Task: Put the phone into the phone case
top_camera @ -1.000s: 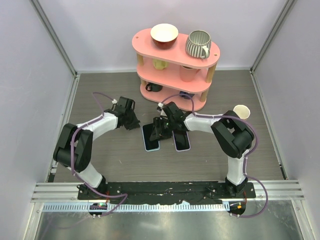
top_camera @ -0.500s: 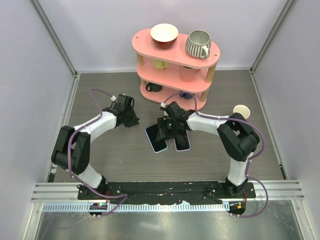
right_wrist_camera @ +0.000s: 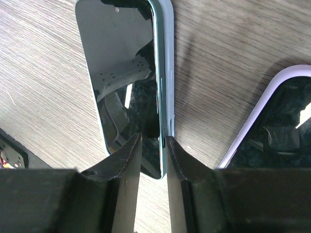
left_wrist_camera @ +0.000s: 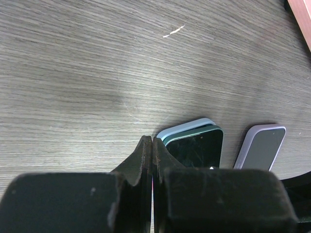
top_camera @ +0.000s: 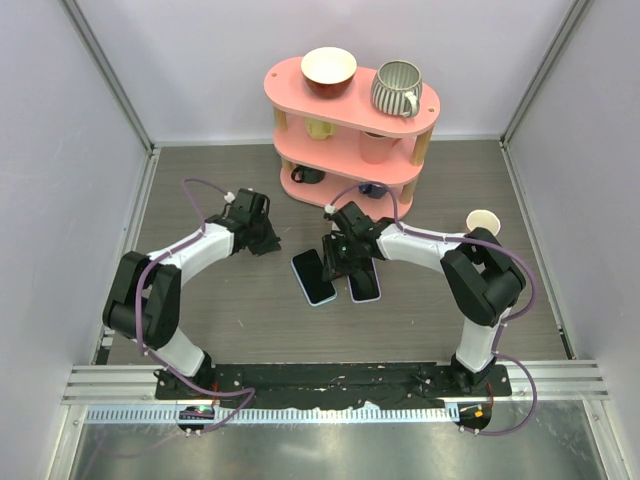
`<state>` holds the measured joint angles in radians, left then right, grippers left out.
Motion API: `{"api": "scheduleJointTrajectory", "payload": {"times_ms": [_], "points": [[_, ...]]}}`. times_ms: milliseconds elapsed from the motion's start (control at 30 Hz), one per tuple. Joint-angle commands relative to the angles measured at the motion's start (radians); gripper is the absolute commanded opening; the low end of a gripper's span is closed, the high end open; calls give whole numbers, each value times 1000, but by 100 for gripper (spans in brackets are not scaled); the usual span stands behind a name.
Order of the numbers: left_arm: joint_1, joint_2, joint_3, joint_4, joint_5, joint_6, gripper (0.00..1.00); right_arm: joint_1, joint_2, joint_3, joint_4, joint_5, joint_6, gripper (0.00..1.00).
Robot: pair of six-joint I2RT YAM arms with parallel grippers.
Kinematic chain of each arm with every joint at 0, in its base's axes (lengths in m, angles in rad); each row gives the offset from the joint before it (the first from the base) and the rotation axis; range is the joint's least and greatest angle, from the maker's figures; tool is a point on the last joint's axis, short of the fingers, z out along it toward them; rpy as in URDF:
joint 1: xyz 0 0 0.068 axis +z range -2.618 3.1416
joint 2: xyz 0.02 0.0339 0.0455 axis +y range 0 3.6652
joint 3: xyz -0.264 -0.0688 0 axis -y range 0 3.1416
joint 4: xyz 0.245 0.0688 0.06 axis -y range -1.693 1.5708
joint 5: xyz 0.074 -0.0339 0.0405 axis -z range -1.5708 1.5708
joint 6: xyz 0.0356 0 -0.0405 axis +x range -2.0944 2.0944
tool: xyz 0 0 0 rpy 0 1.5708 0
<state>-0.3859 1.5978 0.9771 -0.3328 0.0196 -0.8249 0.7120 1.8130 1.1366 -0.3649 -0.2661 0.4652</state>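
Two phones lie on grey wood-grain tabletop [top_camera: 250,330] between pale walls [top_camera: 60,150].

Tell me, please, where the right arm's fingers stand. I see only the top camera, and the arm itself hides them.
Observer: The right fingers straddle one long edge of the glossy dark phone in the light blue case: one over the screen, one outside the rim.
Operator: Do they pinch it?
Observer: A gap shows between them, but I cannot tell whether they touch it.
Operator: And the left fingers?
Observer: The left fingers are pressed together, with nothing between them.
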Motion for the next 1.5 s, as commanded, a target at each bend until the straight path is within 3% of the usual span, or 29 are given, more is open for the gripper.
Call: {"api": "scheduleJointTrajectory", "payload": {"times_ms": [0, 300, 433, 533, 567, 733, 1000, 1133, 1467], "points": [[-4, -30, 9, 21, 9, 18, 0, 3, 25, 8, 27, -2, -20, 29], [-21, -41, -70, 66, 43, -22, 0, 69, 62, -38, 87, 10, 13, 25], [-28, -58, -106, 74, 43, -42, 6, 72, 66, -61, 103, 16, 13, 23], [-31, -59, -118, 69, 59, -42, 23, 83, 72, -66, 106, 13, 23, 22], [-33, -59, -124, 61, 66, -48, 35, 86, 69, -66, 118, -2, 29, 23], [-39, -94, -193, 92, 94, -75, 48, 86, 31, -106, 191, -56, 81, 29], [-41, -119, -253, 161, 138, -80, 48, 89, 62, -126, 207, -13, 95, 28], [-41, -95, -253, 201, 184, -53, 47, 87, 1, -107, 176, -18, 76, 32], [-41, -29, -186, 121, 138, -13, 39, 57, -51, -51, 162, -58, 93, 40]]}}
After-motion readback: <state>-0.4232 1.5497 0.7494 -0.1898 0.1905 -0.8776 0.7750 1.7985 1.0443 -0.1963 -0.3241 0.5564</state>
